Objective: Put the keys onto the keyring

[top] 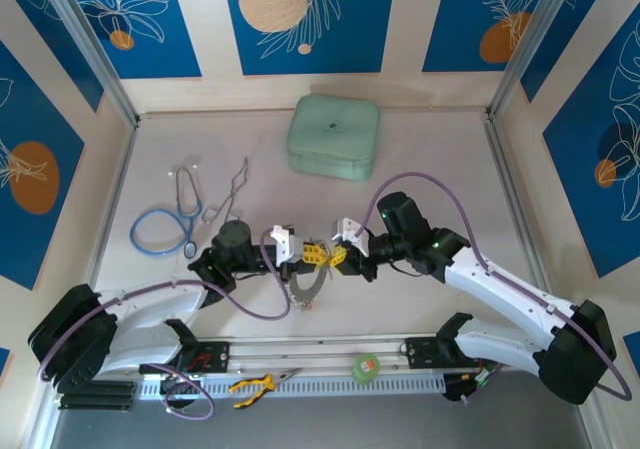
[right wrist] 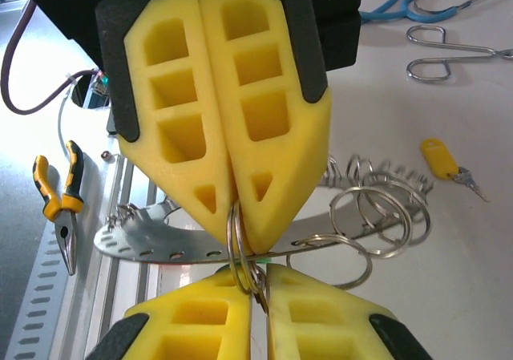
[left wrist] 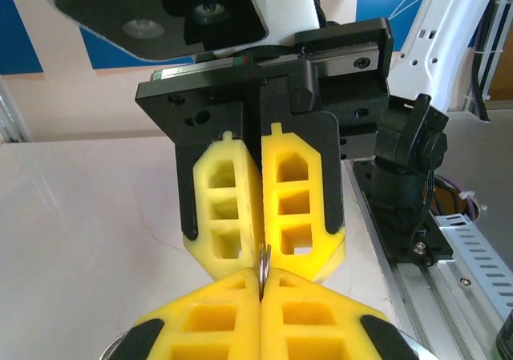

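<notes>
Put the keys on the keyring: the keyring (right wrist: 365, 216), a perforated metal strip carrying many split loops, hangs above the front centre of the surface (right wrist: 481, 248), between the two arms. The left end effector (left wrist: 262, 288) and the right end effector (right wrist: 255, 284) meet tip to tip. The left has its fingers pressed together on a thin loop; the right has its fingers slightly open around the same loop. One yellow-headed key (right wrist: 439, 156) lies loose on the surface just beyond the loops. The keyring is probably light, hard and slippery, and its free loops will likely swing. A loop is best pinched flat across its wire. The key is best taken by its plastic head.
</notes>
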